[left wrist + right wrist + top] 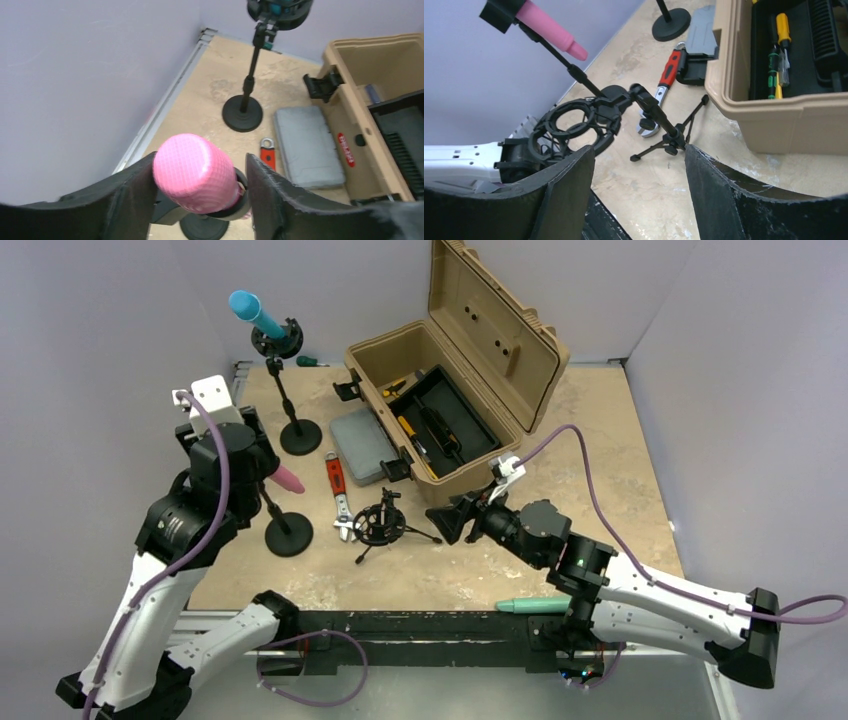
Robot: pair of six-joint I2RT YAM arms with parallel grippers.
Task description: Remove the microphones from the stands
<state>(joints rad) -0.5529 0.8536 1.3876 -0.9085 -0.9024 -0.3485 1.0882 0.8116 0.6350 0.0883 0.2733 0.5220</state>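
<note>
Left claw (pixel 200 164): jaws apart, straddling the head of the pink microphone (pixel 195 172); left pad close, a gap shows at the right pad. Microphone sits tilted in its stand (pixel 288 534), at 9 o'clock on the counter (pixel 620 430). Right claw (pixel 638 154): jaws apart, facing the tripod mount (pixel 579 125) at 7 o'clock.

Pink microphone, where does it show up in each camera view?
Top external: pink microphone left of centre, poking out beside the left arm.
Left wrist: pink microphone bottom centre, close up.
Right wrist: pink microphone top left, tilted on its stand.
Shared landmark: red-handled wrench, seen in all three.
</note>
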